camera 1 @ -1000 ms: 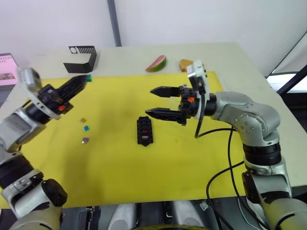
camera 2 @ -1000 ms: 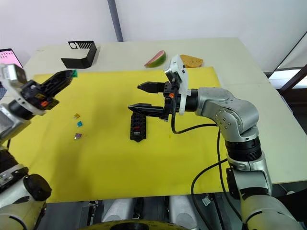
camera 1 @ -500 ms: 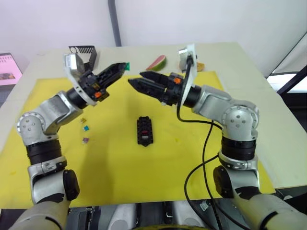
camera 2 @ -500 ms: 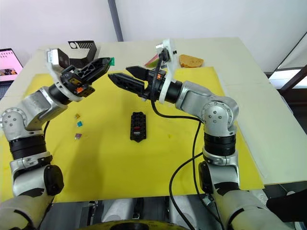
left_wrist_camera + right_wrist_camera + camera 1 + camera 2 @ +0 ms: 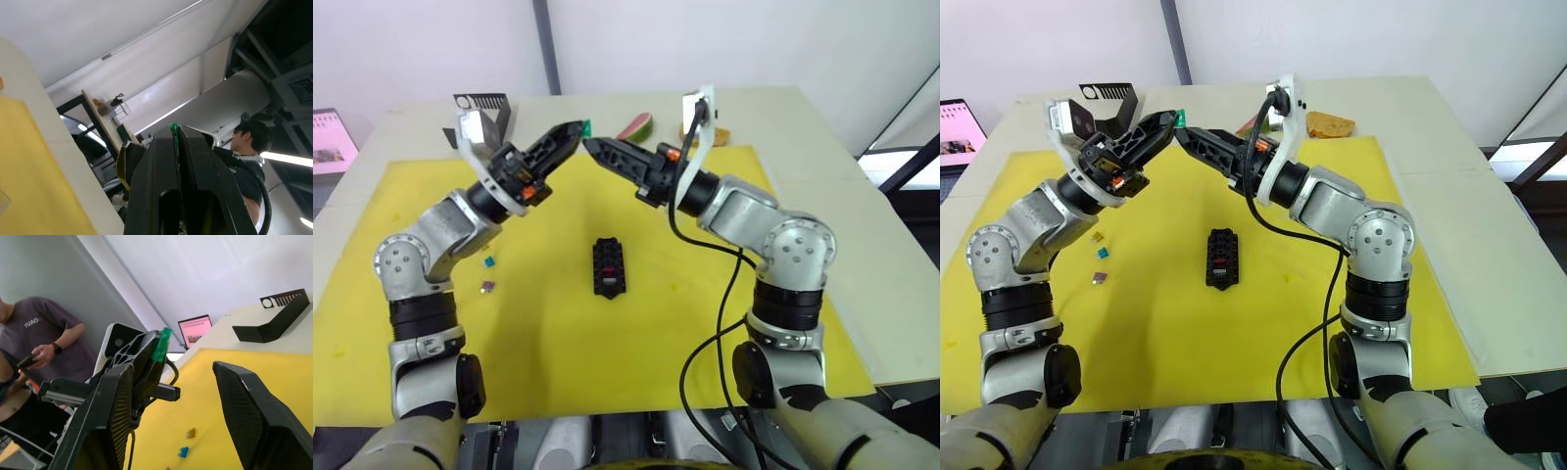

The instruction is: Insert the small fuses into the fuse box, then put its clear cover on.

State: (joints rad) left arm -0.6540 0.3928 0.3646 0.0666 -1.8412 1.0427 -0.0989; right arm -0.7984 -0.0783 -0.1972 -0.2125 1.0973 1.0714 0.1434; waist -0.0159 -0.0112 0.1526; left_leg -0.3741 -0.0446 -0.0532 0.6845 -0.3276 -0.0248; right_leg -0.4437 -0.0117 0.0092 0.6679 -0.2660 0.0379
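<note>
The black fuse box (image 5: 609, 266) lies mid-mat with a red fuse in one slot. My left gripper (image 5: 576, 130) is raised over the back of the yellow mat (image 5: 656, 333), shut on a green fuse (image 5: 585, 125) that sticks out of its tips (image 5: 172, 129). My right gripper (image 5: 591, 146) points at it, tip to tip, and stands partly open; its fingers (image 5: 115, 406) are apart with the green fuse (image 5: 161, 344) just ahead. Amber (image 5: 1097, 236), teal (image 5: 1103, 253) and purple (image 5: 1098, 278) fuses lie loose on the mat's left. I cannot make out the clear cover.
A black angular holder (image 5: 480, 113) sits at the back left, with a watermelon slice (image 5: 633, 128) and a brown bread-like piece (image 5: 1330, 124) behind the mat. A pink-screened device (image 5: 960, 122) is at the far left. A person (image 5: 29, 342) stands off to the side of the table.
Both arms have risen and come together above the back of the mat. The left brought the green fuse rightward, and the right gripper swung left and up to meet it.
</note>
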